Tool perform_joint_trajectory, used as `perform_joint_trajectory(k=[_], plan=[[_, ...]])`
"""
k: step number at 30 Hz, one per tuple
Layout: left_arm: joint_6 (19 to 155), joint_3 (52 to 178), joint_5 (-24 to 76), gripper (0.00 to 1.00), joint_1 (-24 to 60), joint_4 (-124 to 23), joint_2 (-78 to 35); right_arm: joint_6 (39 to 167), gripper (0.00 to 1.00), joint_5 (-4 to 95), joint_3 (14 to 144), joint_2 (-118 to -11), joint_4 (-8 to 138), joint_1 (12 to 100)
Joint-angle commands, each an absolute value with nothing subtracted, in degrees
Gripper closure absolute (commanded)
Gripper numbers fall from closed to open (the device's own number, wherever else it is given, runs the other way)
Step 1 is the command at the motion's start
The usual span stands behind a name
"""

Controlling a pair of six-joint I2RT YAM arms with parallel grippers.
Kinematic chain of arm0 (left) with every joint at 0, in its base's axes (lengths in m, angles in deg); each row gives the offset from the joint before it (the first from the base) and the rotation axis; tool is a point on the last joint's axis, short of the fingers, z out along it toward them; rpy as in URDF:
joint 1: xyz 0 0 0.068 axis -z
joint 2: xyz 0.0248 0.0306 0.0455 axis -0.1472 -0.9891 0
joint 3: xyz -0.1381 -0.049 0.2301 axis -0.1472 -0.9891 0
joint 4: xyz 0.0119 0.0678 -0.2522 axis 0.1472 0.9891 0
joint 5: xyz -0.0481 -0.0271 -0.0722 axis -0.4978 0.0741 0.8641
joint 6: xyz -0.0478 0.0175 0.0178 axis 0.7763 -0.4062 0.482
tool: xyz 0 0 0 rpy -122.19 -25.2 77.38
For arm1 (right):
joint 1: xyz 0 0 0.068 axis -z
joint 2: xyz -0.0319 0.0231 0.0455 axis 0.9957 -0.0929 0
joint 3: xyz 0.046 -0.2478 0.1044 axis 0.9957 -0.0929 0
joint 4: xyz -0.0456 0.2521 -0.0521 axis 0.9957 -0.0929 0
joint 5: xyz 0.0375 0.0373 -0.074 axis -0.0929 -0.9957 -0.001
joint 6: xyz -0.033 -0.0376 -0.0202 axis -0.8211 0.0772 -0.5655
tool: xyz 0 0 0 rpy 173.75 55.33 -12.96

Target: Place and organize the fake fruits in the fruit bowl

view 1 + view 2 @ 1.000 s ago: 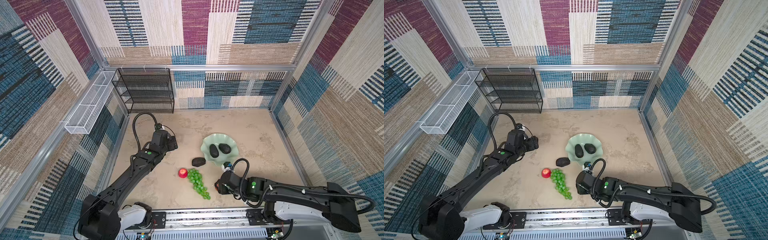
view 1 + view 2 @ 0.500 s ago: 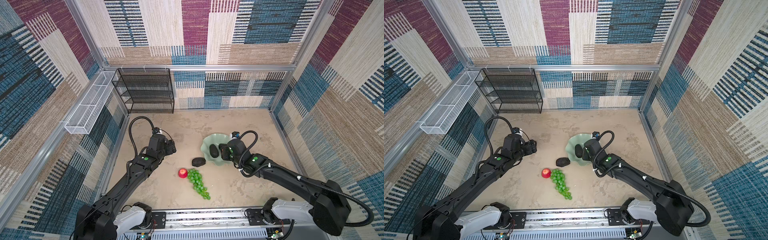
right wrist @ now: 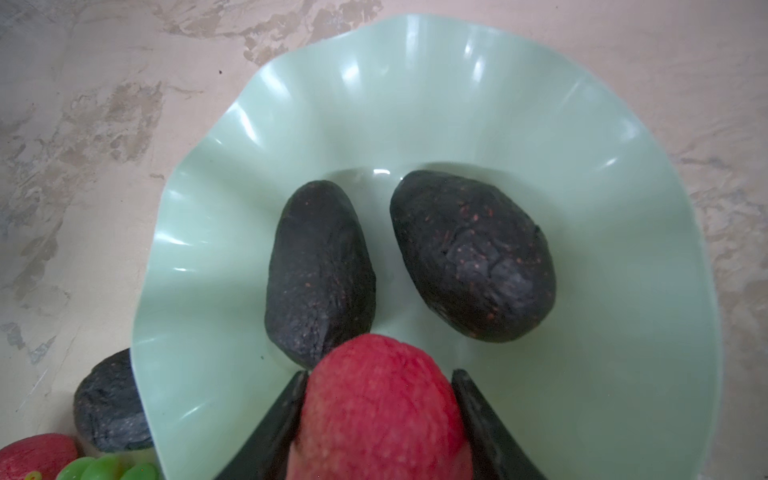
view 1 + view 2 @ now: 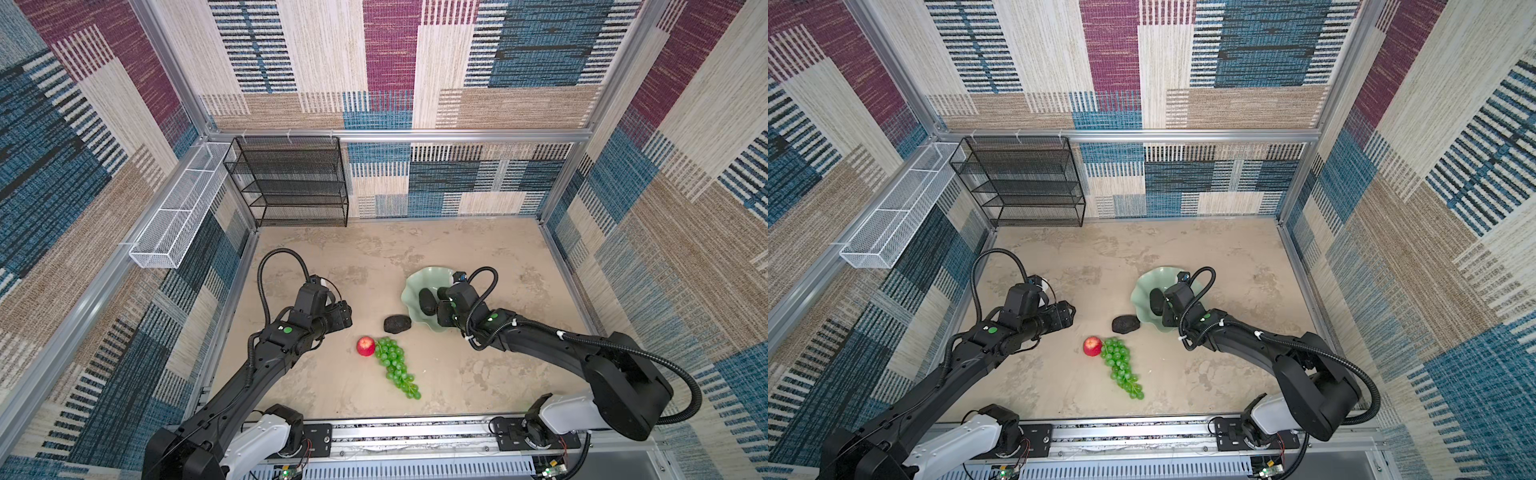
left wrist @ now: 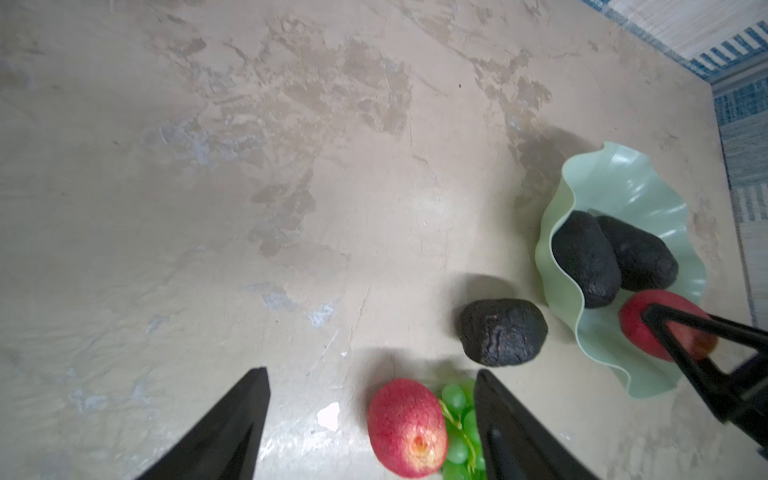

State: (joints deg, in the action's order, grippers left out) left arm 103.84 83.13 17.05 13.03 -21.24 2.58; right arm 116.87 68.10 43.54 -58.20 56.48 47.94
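Note:
The mint-green fruit bowl (image 4: 419, 277) (image 3: 457, 83) stands right of the middle and holds two dark avocados (image 3: 320, 270) (image 3: 473, 257). My right gripper (image 3: 379, 374) (image 4: 442, 308) hangs over the bowl's near side, shut on a red apple (image 3: 380, 411) (image 5: 648, 320). A third avocado (image 4: 397, 324) (image 5: 503, 330) lies on the table just left of the bowl. Nearer the front, another red apple (image 4: 365, 346) (image 5: 405, 428) touches the green grapes (image 4: 395, 368). My left gripper (image 4: 345, 315) (image 5: 370, 371) is open and empty, a little left of and above that apple.
A black wire shelf (image 4: 291, 183) stands against the back wall at the left. A white wire basket (image 4: 178, 216) hangs on the left wall. The arms' rail (image 4: 395, 432) runs along the front edge. Patterned walls close in the table on three sides.
My right arm has swung from the table's front up over the bowl with the apple in its grip. The left gripper has come forward, closer to the apple and the grapes.

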Motion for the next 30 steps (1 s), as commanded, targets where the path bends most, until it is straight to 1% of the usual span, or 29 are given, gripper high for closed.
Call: perform_joint_trajectory(k=[1, 4, 9, 19, 25, 30], plan=[[105.13, 82.67, 21.11, 0.2, 13.15, -19.08, 3.15, 116.85, 0.45, 67.78, 43.86, -59.5, 60.69, 48.66], [106.0, 82.19, 23.37, 0.21, 13.79, -19.09, 2.53, 116.52, 0.37, 67.27, 44.65, -60.72, 60.81, 49.21], [108.31, 79.83, 22.88, 0.21, 16.6, -19.57, 1.93, 116.38, 0.29, 67.18, 45.45, -59.95, 60.53, 49.42], [109.79, 79.71, 20.81, 0.21, 24.06, -22.65, -4.99, 114.54, 0.12, 71.18, 47.6, -49.84, 58.93, 49.95], [110.51, 79.63, 18.27, 0.22, 27.1, -23.32, -9.95, 114.84, 0.11, 71.62, 46.87, -46.37, 58.45, 50.02], [111.67, 78.15, 16.27, 0.24, 27.36, -25.01, -12.52, 115.58, 0.11, 71.29, 45.6, -45.42, 59.03, 49.98]])
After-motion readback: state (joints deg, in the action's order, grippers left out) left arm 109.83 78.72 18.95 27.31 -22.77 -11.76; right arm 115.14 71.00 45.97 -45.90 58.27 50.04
